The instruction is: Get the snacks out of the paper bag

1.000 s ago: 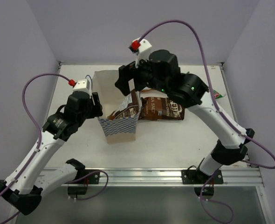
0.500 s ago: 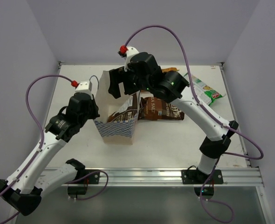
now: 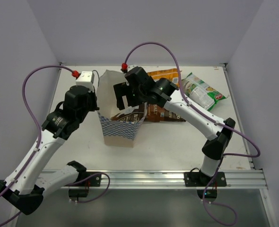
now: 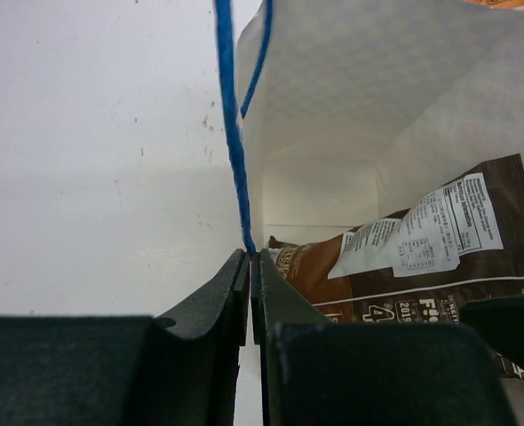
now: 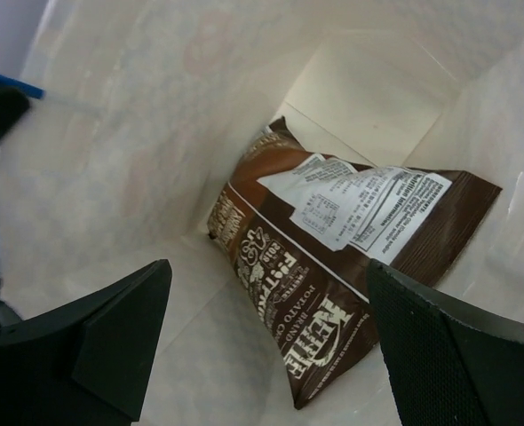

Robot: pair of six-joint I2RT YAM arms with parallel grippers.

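Brown packet (image 5: 333, 257) in paper bag (image 3: 117, 127) — left hand (image 4: 249, 284) pinches rim, right hand (image 5: 269, 293) wide

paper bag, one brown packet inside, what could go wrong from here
The left end effector pinches only the thin rim of the paper bag by the blue cord, so paper might slip or tear. The brown packet lies deep against the wall; the open right end effector could snag paper and lift the bag.
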